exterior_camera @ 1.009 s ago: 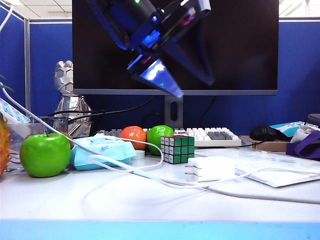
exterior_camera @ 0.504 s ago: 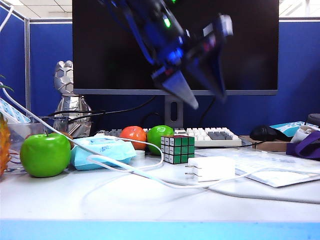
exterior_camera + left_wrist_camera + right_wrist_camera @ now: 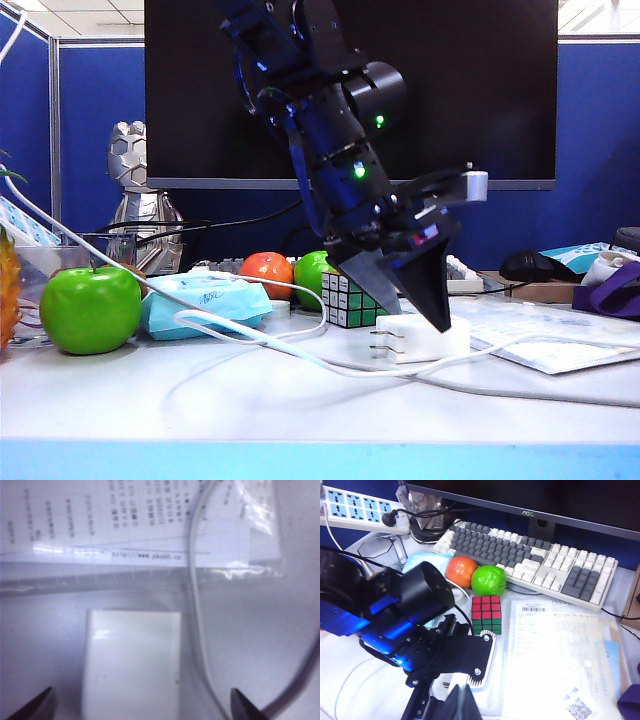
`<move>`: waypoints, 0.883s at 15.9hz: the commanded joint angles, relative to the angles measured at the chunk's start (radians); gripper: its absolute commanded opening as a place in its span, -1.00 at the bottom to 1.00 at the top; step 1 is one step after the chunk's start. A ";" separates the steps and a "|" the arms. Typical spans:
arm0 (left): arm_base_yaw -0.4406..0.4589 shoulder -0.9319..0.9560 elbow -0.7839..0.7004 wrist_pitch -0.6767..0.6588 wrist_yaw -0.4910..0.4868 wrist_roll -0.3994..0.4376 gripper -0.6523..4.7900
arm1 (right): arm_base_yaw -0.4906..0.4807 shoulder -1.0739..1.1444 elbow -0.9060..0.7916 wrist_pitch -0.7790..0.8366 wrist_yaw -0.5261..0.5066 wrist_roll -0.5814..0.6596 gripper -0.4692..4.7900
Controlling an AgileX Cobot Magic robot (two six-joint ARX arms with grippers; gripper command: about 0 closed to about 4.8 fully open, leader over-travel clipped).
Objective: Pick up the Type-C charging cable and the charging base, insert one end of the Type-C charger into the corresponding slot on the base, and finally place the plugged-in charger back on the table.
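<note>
Left gripper (image 3: pixel 415 305) lowered over glossy white charging base (image 3: pixel 421 338), jaws spread, right gripper (image 3: pixel 461 702) clenched, empty

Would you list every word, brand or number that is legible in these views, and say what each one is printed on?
"AOC": on the monitor's lower bezel.
"http://www.pku" then blurred letters: on the printed sheet in a clear sleeve below the open left gripper.
Other print on that sheet, its barcode, and the blue script on the wet-wipes pack: too small or blurred to read.
</note>
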 commanded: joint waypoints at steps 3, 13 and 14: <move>-0.020 0.053 0.009 0.044 -0.051 0.009 1.00 | -0.001 0.003 0.006 0.010 -0.006 -0.003 -0.82; -0.020 0.066 0.066 0.026 -0.125 0.023 0.82 | -0.001 0.004 0.006 0.010 -0.006 -0.003 -0.82; -0.020 0.072 0.066 0.022 -0.105 0.023 0.82 | -0.001 0.004 0.006 0.010 -0.006 -0.003 -0.82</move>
